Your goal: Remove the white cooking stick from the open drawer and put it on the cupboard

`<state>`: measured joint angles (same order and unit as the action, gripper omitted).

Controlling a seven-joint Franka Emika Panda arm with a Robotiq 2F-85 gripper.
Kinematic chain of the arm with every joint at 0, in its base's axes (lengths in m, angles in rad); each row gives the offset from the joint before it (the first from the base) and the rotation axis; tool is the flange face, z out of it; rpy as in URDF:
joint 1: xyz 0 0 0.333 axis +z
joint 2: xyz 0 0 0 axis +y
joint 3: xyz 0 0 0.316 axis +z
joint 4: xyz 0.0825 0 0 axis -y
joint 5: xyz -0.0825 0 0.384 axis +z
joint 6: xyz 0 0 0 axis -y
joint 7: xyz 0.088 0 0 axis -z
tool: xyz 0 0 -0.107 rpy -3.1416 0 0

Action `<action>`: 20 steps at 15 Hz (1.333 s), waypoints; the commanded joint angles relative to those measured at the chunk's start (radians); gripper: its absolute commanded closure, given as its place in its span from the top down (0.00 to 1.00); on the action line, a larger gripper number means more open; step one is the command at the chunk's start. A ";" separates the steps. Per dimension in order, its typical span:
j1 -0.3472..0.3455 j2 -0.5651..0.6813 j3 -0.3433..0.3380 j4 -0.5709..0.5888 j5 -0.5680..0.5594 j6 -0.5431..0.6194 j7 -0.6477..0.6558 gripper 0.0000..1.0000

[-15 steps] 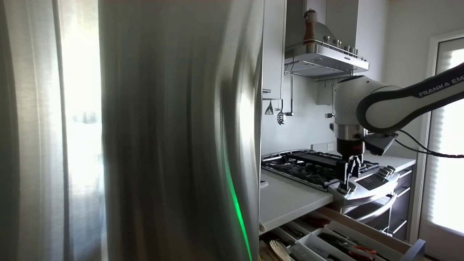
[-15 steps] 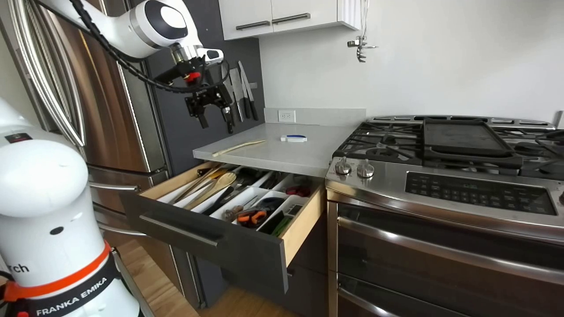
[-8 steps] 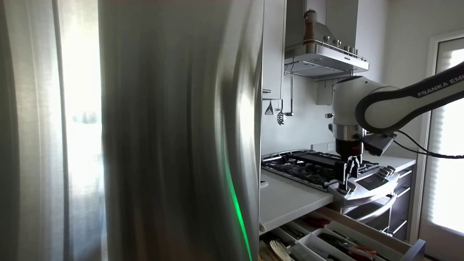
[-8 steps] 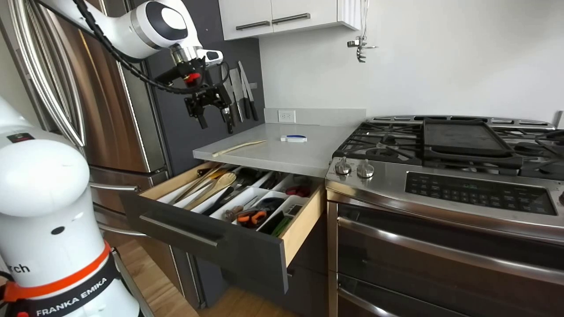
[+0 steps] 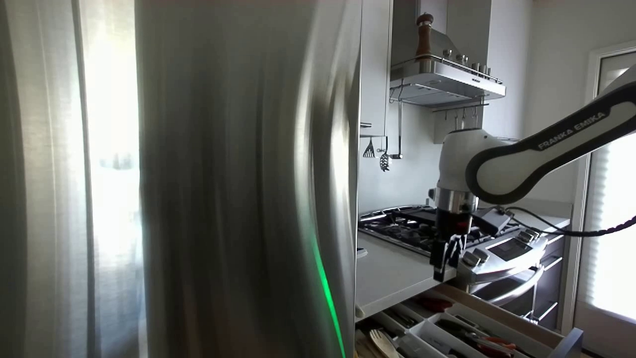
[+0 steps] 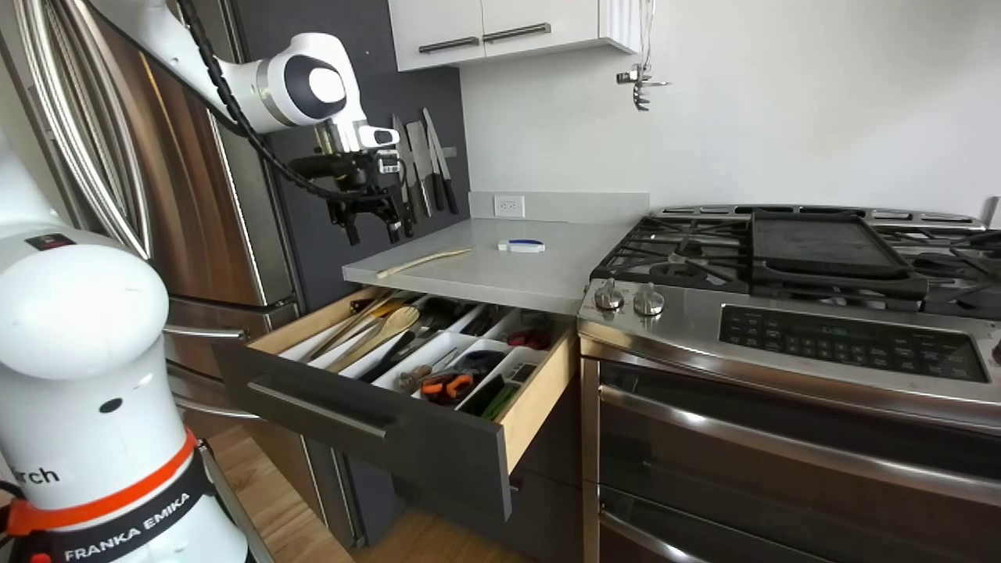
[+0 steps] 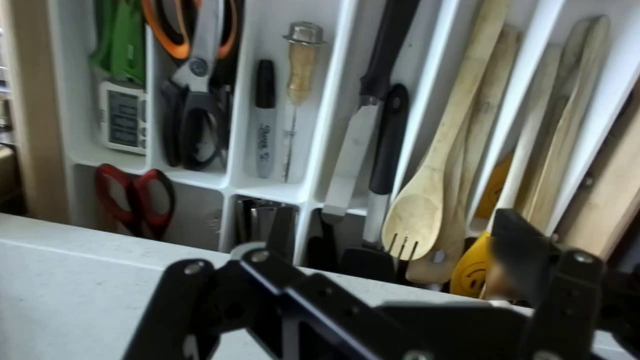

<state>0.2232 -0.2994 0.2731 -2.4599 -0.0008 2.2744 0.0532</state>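
The open drawer (image 6: 438, 450) has a dark grey front here and holds long utensils in white compartments. In the wrist view, a whitish stick-like handle (image 7: 525, 135) lies in the drawer's right part beside wooden sticks and a yellow utensil head (image 7: 470, 270). A pale stick (image 6: 422, 262) lies on the flat light top (image 6: 477, 274) of the cupboard. My gripper (image 6: 374, 234) is open and empty, pointing down above the cupboard's front edge and the drawer. In the wrist view its fingers stand wide apart, and the right finger (image 7: 517, 250) hides part of the whitish handle and yellow head.
A white and blue object (image 6: 522, 245) lies on the cupboard top. Knives (image 6: 426, 160) hang on the dark side panel. The stove (image 6: 782, 328) stands beside the drawer and the steel fridge (image 6: 156, 180) opposite. A wooden spoon (image 7: 425, 200) and scissors (image 7: 200, 85) lie in the drawer.
My gripper has come lower, and in an exterior view it has moved left, from in front of the stove to the cupboard's edge. The drawer and its contents look unchanged.
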 commanded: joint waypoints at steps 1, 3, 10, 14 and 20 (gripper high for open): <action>0.064 0.193 0.000 0.039 0.103 0.122 -0.075 1.00; 0.086 0.279 0.011 0.051 0.152 0.171 -0.109 1.00; 0.087 0.516 0.070 0.131 0.295 0.290 -0.211 0.98; 0.078 0.615 0.094 0.192 0.304 0.306 -0.229 0.63; 0.080 0.722 0.106 0.275 0.280 0.317 -0.211 0.80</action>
<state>0.3170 0.3590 0.3627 -2.2289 0.2812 2.5688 -0.1503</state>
